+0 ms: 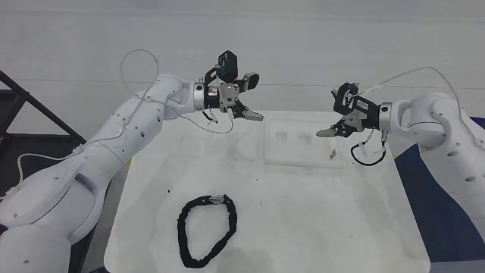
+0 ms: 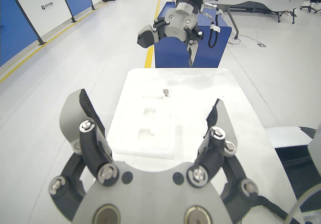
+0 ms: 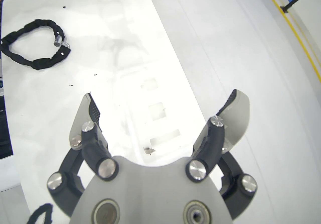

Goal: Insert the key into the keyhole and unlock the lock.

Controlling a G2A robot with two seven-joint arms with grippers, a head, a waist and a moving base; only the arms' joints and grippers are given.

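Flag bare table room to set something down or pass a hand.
Free: the table's middle, between chain lock and foam tray, and the near right corner before the tray. Crowded: the back edge, with left gripper and right gripper flanking the tray and key.

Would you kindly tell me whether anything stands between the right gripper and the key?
Nothing visible does: the key lies exposed on the foam tray, near the open right gripper.

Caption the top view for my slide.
Left gripper and right gripper, both open, hover by the tray with the key; the lock lies apart.
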